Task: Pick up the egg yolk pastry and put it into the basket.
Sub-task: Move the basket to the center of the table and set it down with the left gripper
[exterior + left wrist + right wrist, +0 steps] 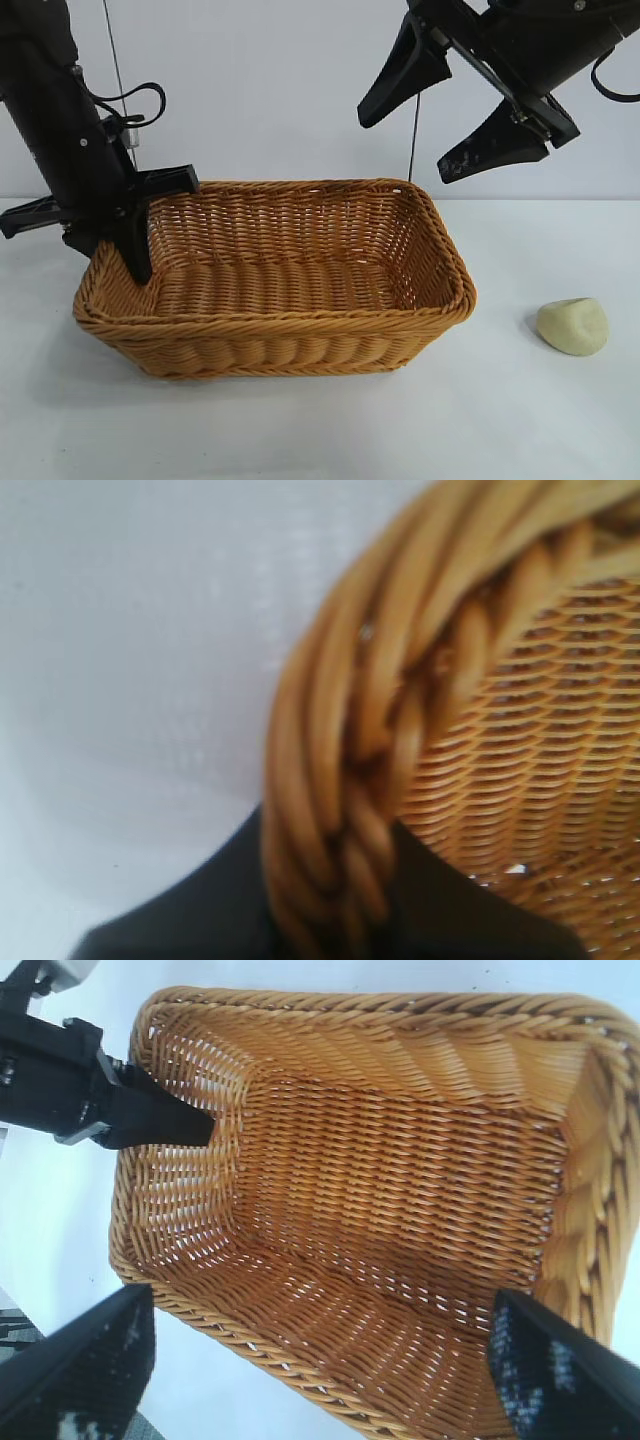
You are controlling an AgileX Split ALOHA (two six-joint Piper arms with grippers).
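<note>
The egg yolk pastry (572, 326), a pale yellow lump, lies on the white table to the right of the basket, outside it. It shows in neither wrist view. The golden-brown wicker basket (300, 320) stands mid-table with nothing in it. My left gripper (135, 250) is shut on the basket's left rim (340, 780), one finger inside and one outside. It also shows in the right wrist view (170, 1125). My right gripper (405, 148) is open and empty, high above the basket's back right corner. Its fingers (90, 1360) frame the basket's near rim (300, 1345).
A white tabletop (520, 420) surrounds the basket. A thin cable (415, 135) hangs behind the right gripper against the pale back wall.
</note>
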